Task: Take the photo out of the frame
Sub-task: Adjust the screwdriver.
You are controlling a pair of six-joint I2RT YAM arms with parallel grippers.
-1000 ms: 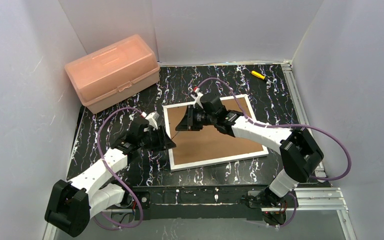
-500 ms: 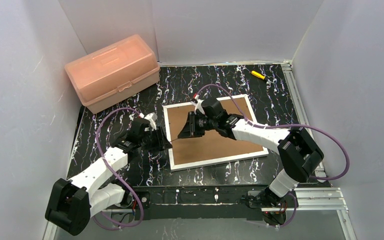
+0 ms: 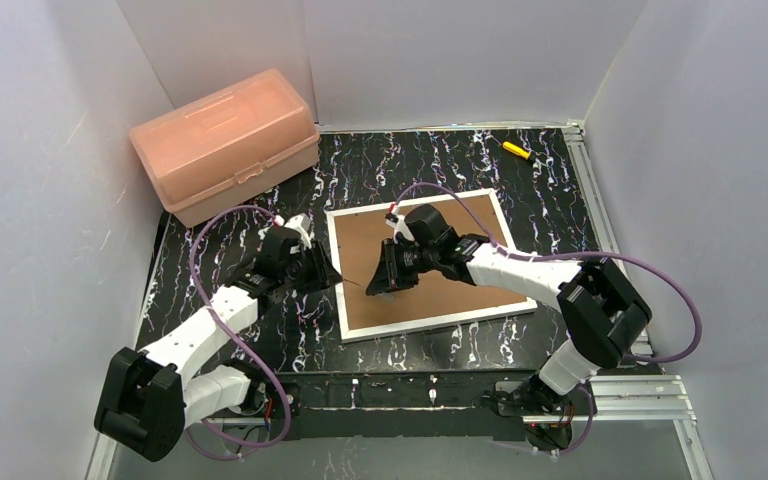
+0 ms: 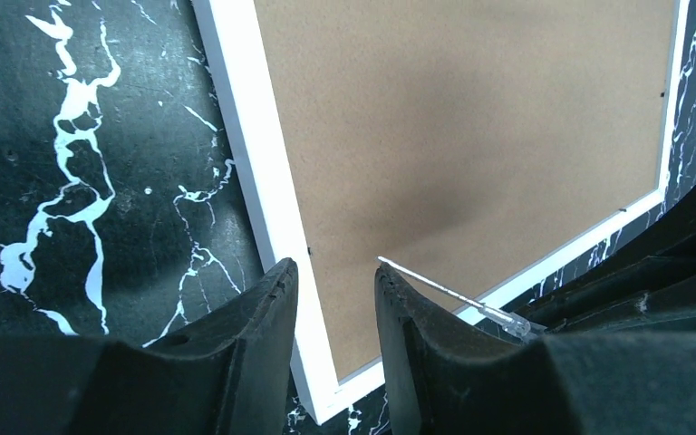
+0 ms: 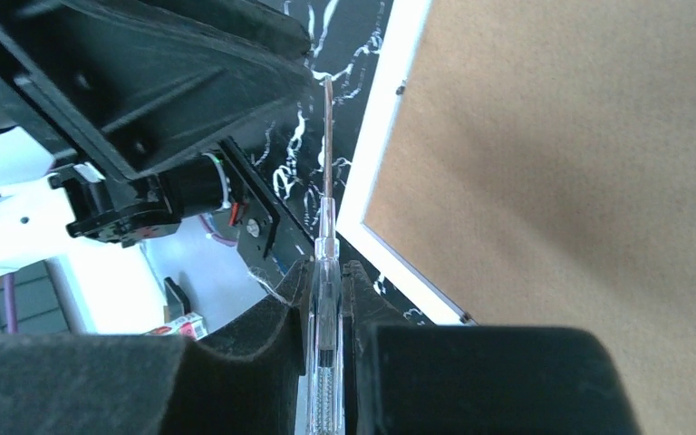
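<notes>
- I can't see the photo anywhere. The frame (image 3: 440,295) lies face down in the middle of the overhead view with its brown back up, so I judge the print is shut inside, under that board.
- Small dark tabs (image 4: 311,246) sit along the inner edge of the white border. I take them for the fasteners that hold the back in.
- My right gripper (image 3: 385,280) is over the lower left part of the frame, clamped tight on a thin clear-handled tool (image 5: 324,237). Its metal shaft reaches close to the frame's left border, toward the other arm. I read that as the tool being held out to my left gripper.
- My left gripper (image 3: 325,272) hovers just left of the frame. Its jaws are narrowly parted and hold nothing, and in its wrist view they straddle the white border near the lower corner, probably to grip the tool's shaft.
- Everything rests on a black, white-veined table (image 3: 410,160).
- A pink plastic box (image 3: 225,140) stands at upper left, well apart.
- A small yellow item (image 3: 515,150) lies at upper right.
- Plain white walls (image 3: 460,50) close in the back and both sides.
</notes>
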